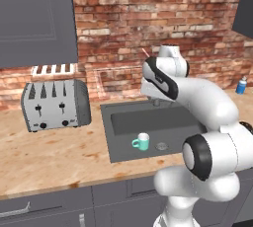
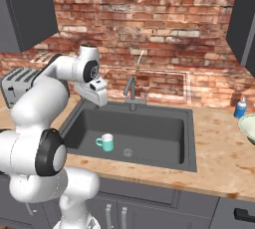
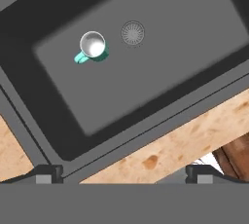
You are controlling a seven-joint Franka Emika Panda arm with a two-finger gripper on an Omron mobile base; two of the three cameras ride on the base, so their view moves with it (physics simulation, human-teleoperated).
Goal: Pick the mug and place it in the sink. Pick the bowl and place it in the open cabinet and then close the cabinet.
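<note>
the mug [image 3: 92, 46] is standing upright on the sink [image 1: 123, 125] floor, just beside the round drain [image 3: 132, 33]. the tool [image 3: 124, 173] is hanging above the sink's front-left corner, jaws spread wide and gripping nothing. the bowl [image 2: 248, 126] is sitting on the tabletop [image 2: 219, 158] near a blue bottle [image 2: 240, 108].

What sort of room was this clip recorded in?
A rendered kitchen, by the look of it: a dark sink with a faucet is set in a wooden counter, a toaster stands against a brick wall, and a teal mug stands in the basin.
</note>
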